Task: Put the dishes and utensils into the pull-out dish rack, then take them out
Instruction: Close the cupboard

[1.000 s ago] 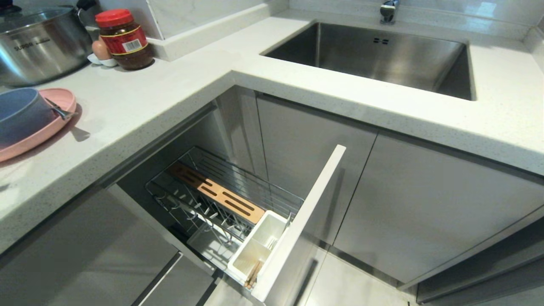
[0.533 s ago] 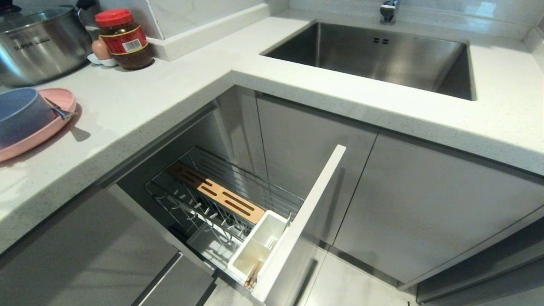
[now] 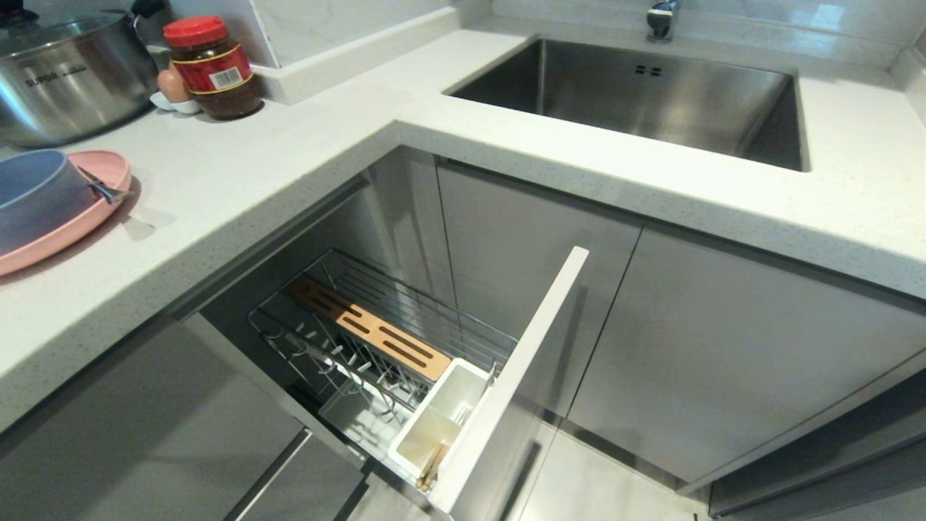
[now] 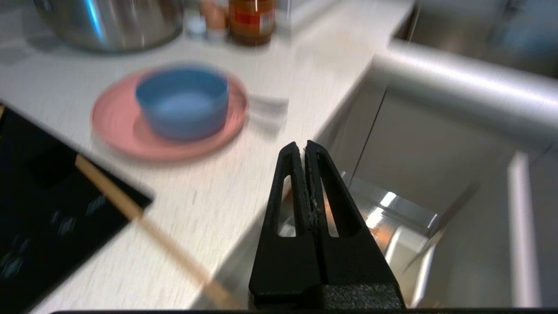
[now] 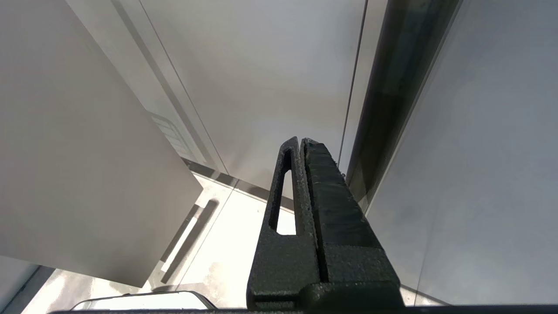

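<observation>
Right now my left gripper [image 4: 301, 150] is pressed together on nothing, above the counter's near edge, and the pink plate [image 4: 117, 126] with the blue bowl [image 4: 183, 102] on it lies farther in and to the left. A metal utensil [image 3: 101, 187] rests on the plate's right rim. My left arm is nearer; my right gripper [image 5: 301, 144], also closed, hangs low by the cabinet doors. Chopsticks [image 3: 432, 463] already stand in the dish rack [image 3: 405, 318]; motion blur hides the utensil's head.

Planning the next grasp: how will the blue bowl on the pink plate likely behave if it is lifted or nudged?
The blue bowl looks rigid and matte, so probably not slippery. Its deep, straight walls suggest it sits stably and should not tip easily. It rests loose on the pink plate, so a sideways nudge may slide it or disturb the metal utensil beside it.
</observation>
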`<state>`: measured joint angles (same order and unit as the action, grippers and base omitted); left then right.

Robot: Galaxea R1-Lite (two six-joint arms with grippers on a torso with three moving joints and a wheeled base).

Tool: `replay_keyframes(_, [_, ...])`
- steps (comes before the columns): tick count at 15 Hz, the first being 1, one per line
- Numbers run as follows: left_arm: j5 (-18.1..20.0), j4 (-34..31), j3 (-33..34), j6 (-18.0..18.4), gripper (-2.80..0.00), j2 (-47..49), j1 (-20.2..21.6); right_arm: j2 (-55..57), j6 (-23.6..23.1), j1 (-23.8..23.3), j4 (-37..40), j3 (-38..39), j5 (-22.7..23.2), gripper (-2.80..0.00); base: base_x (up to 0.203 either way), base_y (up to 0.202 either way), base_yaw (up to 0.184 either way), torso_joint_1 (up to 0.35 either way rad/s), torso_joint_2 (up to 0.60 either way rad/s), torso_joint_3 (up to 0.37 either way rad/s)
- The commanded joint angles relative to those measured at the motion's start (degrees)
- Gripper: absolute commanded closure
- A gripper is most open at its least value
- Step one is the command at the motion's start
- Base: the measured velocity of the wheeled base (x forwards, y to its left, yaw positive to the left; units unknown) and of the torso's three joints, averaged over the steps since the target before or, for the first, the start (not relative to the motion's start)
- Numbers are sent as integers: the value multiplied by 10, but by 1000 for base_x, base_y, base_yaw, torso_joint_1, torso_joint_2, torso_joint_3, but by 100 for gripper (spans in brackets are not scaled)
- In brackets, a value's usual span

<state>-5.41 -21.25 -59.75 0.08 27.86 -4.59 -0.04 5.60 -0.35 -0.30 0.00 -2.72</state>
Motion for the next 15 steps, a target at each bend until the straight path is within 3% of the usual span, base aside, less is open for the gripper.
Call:
replay_keyframes(1, [14, -1, 141, 60, 0, -145, 25, -1, 0, 0, 0, 0, 0, 0, 0, 0, 0, 0, 0, 0])
replay_keyframes(3, [19, -17, 222, 123, 0, -221, 38, -2, 0, 0, 0, 0, 0, 0, 0, 0, 0, 0, 0, 0])
replay_keyframes(5, [22, -21, 299, 153, 0, -274, 43, -1, 0, 0, 0, 0, 0, 0, 0, 0, 0, 0, 0, 0])
replay_keyframes(8, [21, 54, 387, 97, 0, -278, 46, -1, 0, 0, 0, 0, 0, 0, 0, 0, 0, 0, 0, 0])
replay_keyframes(11, [21, 203, 555, 93, 0, -277, 46, -2, 0, 0, 0, 0, 0, 0, 0, 0, 0, 0, 0, 0])
replay_keyframes(12, [23, 225, 589, 92, 0, -277, 46, -1, 0, 0, 0, 0, 0, 0, 0, 0, 0, 0, 0, 0])
replay_keyframes(13, [40, 236, 604, 89, 0, -277, 46, -1, 0, 0, 0, 0, 0, 0, 0, 0, 0, 0, 0, 0])
replay_keyframes(15, [75, 189, 596, 86, 0, -277, 46, -1, 0, 0, 0, 0, 0, 0, 0, 0, 0, 0, 0, 0])
